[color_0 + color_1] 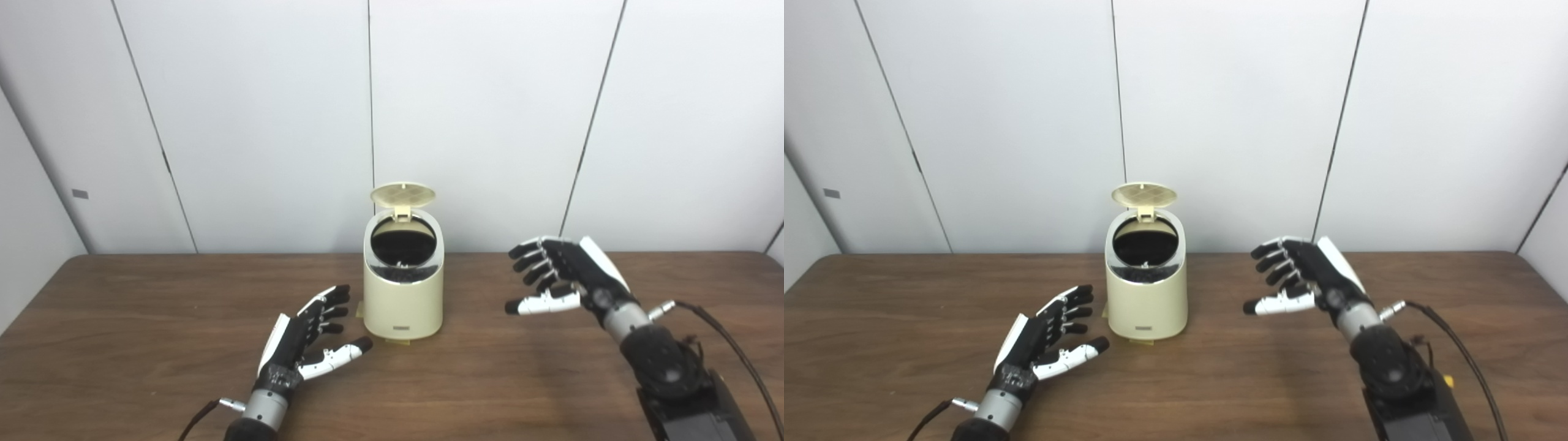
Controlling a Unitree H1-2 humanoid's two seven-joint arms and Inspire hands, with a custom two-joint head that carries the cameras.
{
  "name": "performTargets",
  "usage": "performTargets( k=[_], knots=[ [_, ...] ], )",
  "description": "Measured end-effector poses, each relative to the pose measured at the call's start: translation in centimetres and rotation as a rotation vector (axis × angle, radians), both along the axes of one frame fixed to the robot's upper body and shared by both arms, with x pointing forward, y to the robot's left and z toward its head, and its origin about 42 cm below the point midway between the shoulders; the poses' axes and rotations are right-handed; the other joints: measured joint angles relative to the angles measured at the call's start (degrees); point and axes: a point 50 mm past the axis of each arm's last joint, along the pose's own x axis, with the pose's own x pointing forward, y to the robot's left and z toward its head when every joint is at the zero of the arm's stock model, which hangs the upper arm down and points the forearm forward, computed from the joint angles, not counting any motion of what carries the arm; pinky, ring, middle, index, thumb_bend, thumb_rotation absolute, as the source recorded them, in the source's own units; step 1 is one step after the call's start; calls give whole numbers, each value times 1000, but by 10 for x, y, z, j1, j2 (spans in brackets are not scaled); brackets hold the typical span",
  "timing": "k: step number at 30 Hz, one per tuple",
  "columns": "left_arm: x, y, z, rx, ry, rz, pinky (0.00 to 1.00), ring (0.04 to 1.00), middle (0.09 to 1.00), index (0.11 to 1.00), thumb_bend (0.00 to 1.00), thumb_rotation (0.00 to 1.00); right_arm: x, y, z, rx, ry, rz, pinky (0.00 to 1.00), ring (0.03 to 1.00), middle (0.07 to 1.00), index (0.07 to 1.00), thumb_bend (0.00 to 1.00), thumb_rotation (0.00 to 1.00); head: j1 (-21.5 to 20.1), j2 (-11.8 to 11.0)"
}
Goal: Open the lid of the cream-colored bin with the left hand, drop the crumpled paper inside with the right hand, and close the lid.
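White wall panels back a dark wooden table.

Left eye view: the cream-colored bin stands upright at the table's middle, toward the far edge. Its lid is raised on the rear hinge, and the dark round mouth is exposed. A small pale speck shows low inside the mouth; whether it is the crumpled paper cannot be told, and no paper lies on the table or in either hand. The left hand rests low, just beside the bin's left front, released, fingers spread, grasping nothing. The right hand hovers to the bin's right, apart from it, also released and empty.

Right eye view: the same layout is confirmed. The bin is a short rounded cylinder with a chrome-rimmed opening and a small foot tab at its base. The lid's underside shows a grid texture.

Judged step: closing the lid. Bring one hand above the lid's top edge and press it forward and down. Keep the push light, since the small bin may tip or slide; approach from above, not from the side.
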Motion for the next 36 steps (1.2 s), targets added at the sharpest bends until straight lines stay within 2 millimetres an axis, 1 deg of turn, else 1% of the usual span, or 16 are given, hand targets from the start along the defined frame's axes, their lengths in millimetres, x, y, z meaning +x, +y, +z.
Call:
performTargets(
  k=[2, 5, 7, 8, 12, 15, 18, 21, 22, 24, 26, 29, 30, 32, 36],
  knots=[
    [0, 0, 0, 0, 0, 1, 735, 823, 862, 894, 808, 308, -4, 1, -3, 42, -5, 18, 585, 731, 819, 788, 864, 207, 1, 0],
    [0, 0, 0, 0, 0, 1, 740, 829, 866, 897, 816, 322, -7, 3, -1, 87, -37, 42, 566, 710, 815, 799, 851, 215, 3, -2],
    [0, 0, 0, -1, 0, 1, 742, 829, 864, 895, 816, 316, -10, 4, -3, 108, -66, 60, 546, 702, 810, 799, 837, 186, 3, -2],
    [0, 0, 0, -1, -1, 2, 738, 824, 861, 893, 814, 310, -12, 5, -4, 116, -75, 64, 541, 696, 807, 798, 832, 187, 4, -2],
    [0, 0, 0, -2, -4, 6, 735, 817, 858, 892, 808, 305, -21, 3, -18, 130, -65, 58, 533, 689, 806, 800, 829, 188, 6, -2],
    [0, 1, 1, 0, -10, 18, 728, 806, 854, 888, 813, 322, -28, 1, -29, 147, -44, 35, 531, 683, 803, 802, 839, 203, 6, -2],
    [0, 2, 1, 22, -18, 30, 744, 803, 852, 885, 819, 336, -33, 4, -37, 164, -30, 21, 541, 688, 806, 805, 826, 179, 6, -2],
    [1, 5, 7, 39, -38, 32, 733, 833, 878, 895, 835, 363, -35, 4, -41, 165, -21, 17, 553, 685, 808, 809, 813, 173, 8, -3],
    [4, 6, 13, 48, -55, 31, 763, 853, 894, 906, 837, 372, -36, 3, -41, 163, -21, 15, 552, 684, 807, 808, 810, 159, 8, -4],
    [12, 8, 28, 68, -103, 27, 791, 873, 912, 918, 837, 381, -36, 3, -41, 161, -22, 13, 551, 683, 806, 807, 810, 149, 8, -6],
    [27, 8, 48, 87, -155, 21, 779, 906, 939, 934, 856, 375, -36, 3, -41, 159, -23, 12, 541, 674, 801, 797, 824, 168, 8, -6],
    [45, 6, 79, 107, -214, 14, 764, 923, 954, 944, 867, 358, -36, 4, -41, 152, -28, 18, 538, 672, 801, 798, 838, 194, 8, -7],
    [51, 4, 92, 111, -241, 9, 764, 928, 957, 947, 865, 345, -36, 4, -41, 151, -32, 19, 537, 671, 801, 798, 839, 196, 8, -7],
    [61, -2, 112, 117, -283, -10, 799, 948, 969, 952, 878, 316, -36, 4, -41, 145, -37, 21, 533, 666, 798, 796, 837, 195, 8, -7],
    [76, -15, 139, 154, -298, -54, 852, 971, 985, 962, 910, 323, -36, 5, -41, 139, -45, 27, 526, 661, 793, 792, 834, 195, 6, -8]
  ],
)
